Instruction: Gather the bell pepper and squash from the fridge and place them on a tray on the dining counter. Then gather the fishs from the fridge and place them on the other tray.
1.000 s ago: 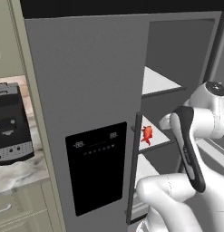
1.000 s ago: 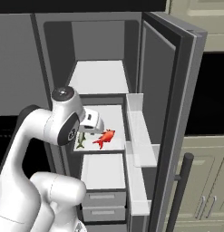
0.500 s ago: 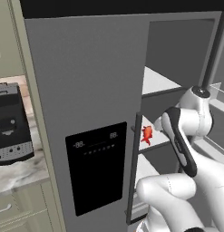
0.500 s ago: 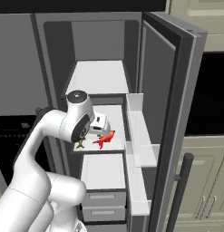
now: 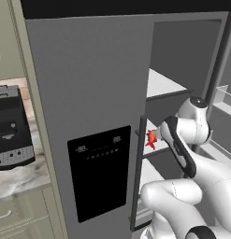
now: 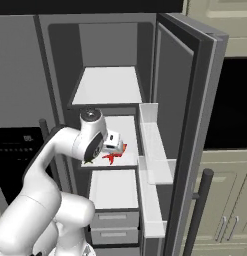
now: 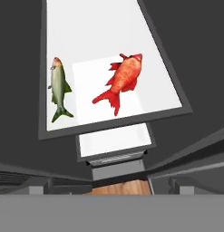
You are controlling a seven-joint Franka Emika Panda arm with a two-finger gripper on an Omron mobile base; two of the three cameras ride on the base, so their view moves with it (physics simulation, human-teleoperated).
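Blk coffee machine (image 5: 13, 127) on marble worktop (image 5: 18, 178), pale cabinets (image 6: 225, 200) rt.

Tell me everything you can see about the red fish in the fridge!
The red fish is bright reddish-orange with spiky-looking fins and a forked tail. It lies flat on its side on a white shelf inside the open fridge. In the hand view its head points up and right, its tail down and left. A slimmer silvery-green fish lies beside it, apart. Nothing is holding it.
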